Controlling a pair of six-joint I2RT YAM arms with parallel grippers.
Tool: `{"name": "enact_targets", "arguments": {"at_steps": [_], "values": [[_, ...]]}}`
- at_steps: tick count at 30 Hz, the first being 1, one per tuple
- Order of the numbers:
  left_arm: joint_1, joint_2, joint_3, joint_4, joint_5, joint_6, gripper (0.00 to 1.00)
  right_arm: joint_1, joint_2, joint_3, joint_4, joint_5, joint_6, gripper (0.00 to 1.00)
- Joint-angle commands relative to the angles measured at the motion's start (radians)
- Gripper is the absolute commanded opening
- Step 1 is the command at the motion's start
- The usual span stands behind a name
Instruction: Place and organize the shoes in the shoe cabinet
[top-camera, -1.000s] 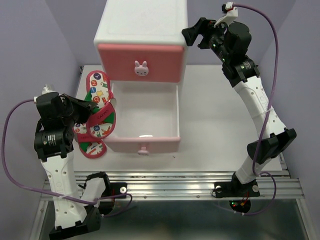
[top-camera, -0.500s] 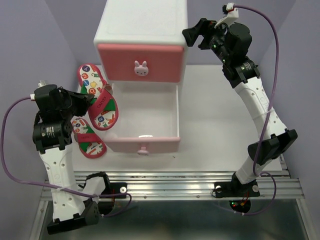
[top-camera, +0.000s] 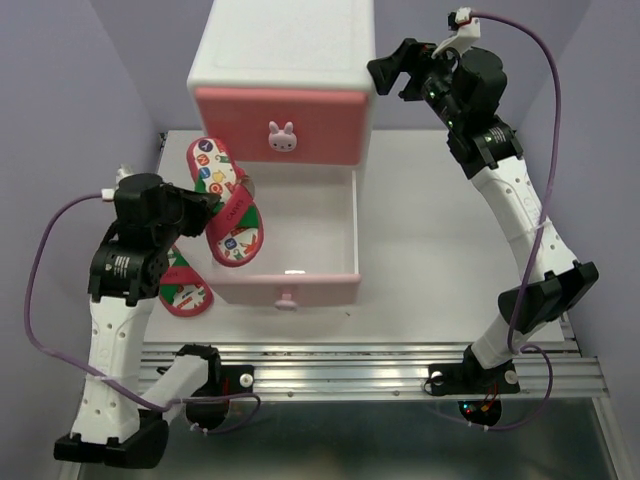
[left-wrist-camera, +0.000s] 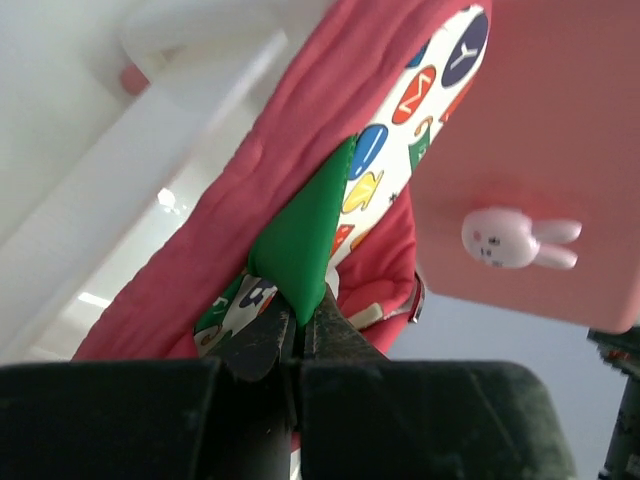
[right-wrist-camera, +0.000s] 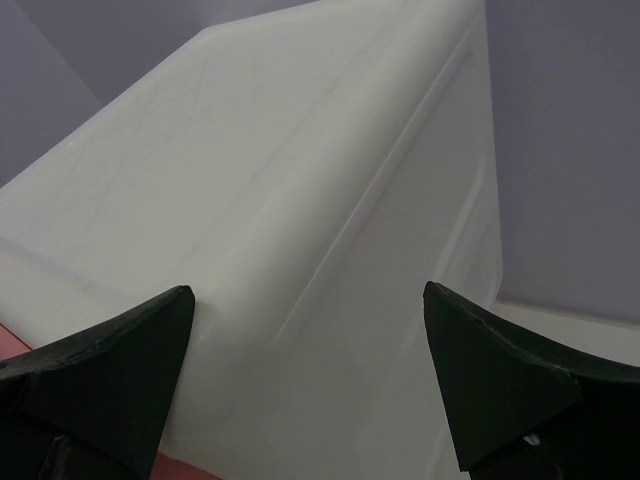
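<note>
Cabinet (top-camera: 285, 45) first: a white two-drawer chest stands at the far centre of the table. Its dark pink upper drawer front (top-camera: 240, 125) is closed and carries a bunny knob (top-camera: 283, 136). The paler lower drawer (top-camera: 290, 290) is pulled out toward the near edge, and I see no shoes inside it.

My left arm reaches in from the near left. The left gripper (top-camera: 207, 207) has its fingers pressed together on the green strap (left-wrist-camera: 300, 235) of one red sandal (top-camera: 228, 205). The sandal hangs off the table, printed insole showing, over the drawer's left wall. Its long axis runs far to near and slants a little right at the near end. The open drawer lies directly to its right, so I judge the next move to be a short carry rightward and then a lowering. The sole must clear that wall.

The second sandal (top-camera: 185, 290) lies flat on the table at the near left, partly under the left arm. That arm is much the nearer to it.

The right gripper (top-camera: 388, 68) hovers by the cabinet's near right top corner with its fingers spread wide, holding nothing. No white sneakers are in view.
</note>
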Motion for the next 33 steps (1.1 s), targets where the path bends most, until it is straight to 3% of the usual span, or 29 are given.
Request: {"name": "enact_targets", "arguments": {"at_steps": [1, 6, 10, 18, 28, 33], "values": [[-0.208, 0.055, 0.04, 0.153, -0.187, -0.078, 0.0, -0.008, 0.047, -0.073, -0.301, -0.011, -0.099, 1.0], [-0.379, 0.143, 0.019, 0.147, -0.263, -0.122, 0.0, -0.008, 0.033, -0.09, -0.304, 0.006, -0.109, 1.0], [-0.434, 0.127, -0.05, 0.176, -0.286, -0.158, 0.0, -0.008, 0.005, -0.128, -0.307, 0.007, -0.114, 1.0], [-0.446, 0.095, -0.185, 0.234, -0.22, -0.132, 0.0, -0.008, -0.035, -0.205, -0.306, 0.012, -0.123, 1.0], [-0.448, 0.167, -0.207, 0.259, -0.024, 0.005, 0.0, -0.008, -0.059, -0.216, -0.296, 0.089, -0.085, 1.0], [-0.471, 0.207, -0.209, 0.277, -0.005, 0.023, 0.0, -0.008, -0.07, -0.221, -0.286, 0.15, -0.07, 1.0]]}}
